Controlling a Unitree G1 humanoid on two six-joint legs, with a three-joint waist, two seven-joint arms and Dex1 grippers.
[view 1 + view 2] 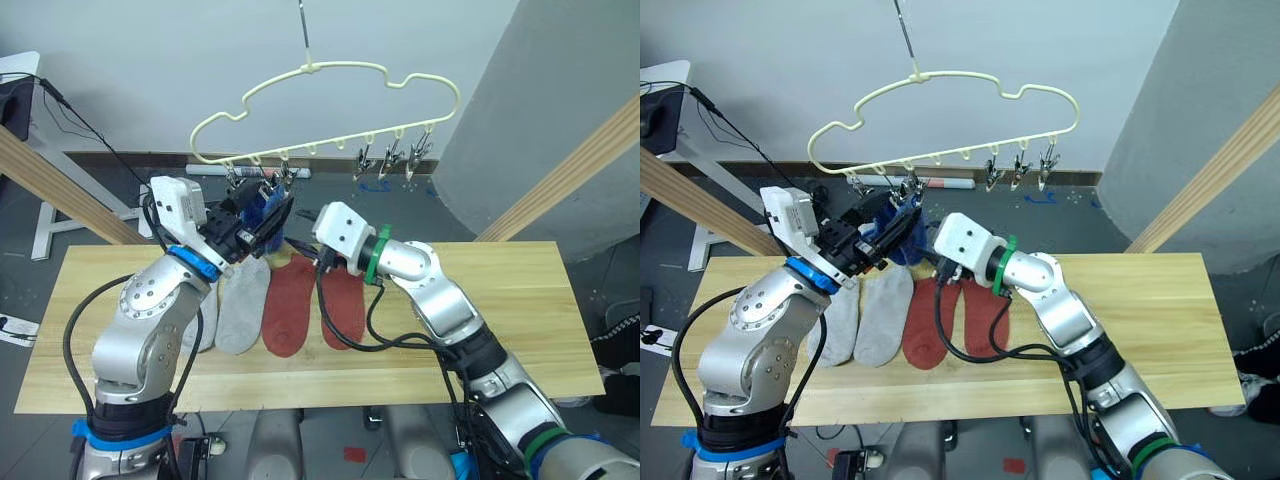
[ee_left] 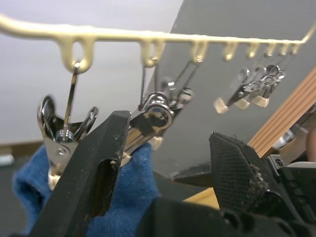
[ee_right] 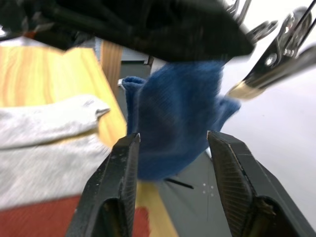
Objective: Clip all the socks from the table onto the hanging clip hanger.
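The pale cream clip hanger (image 1: 330, 70) hangs on a metal hook above the table (image 1: 520, 300). At its left-end clips (image 2: 153, 118) hangs a blue sock (image 3: 173, 118); I cannot tell which clip grips it. My left gripper (image 1: 265, 212) is raised to those clips and open, one finger (image 2: 98, 168) touching a clip. From the right, my right gripper (image 3: 170, 187) reaches in, open, a finger on each side of the blue sock. Two light grey socks (image 1: 238, 305) and two rust red socks (image 1: 292, 300) lie side by side on the table below.
Three bare metal clips (image 1: 392, 160) hang at the hanger's right end. Slanted squared wooden beams (image 1: 560, 180) stand at the table's left and right. A black cable (image 1: 345, 335) from the right arm trails over the red socks. The table's right half is bare wood.
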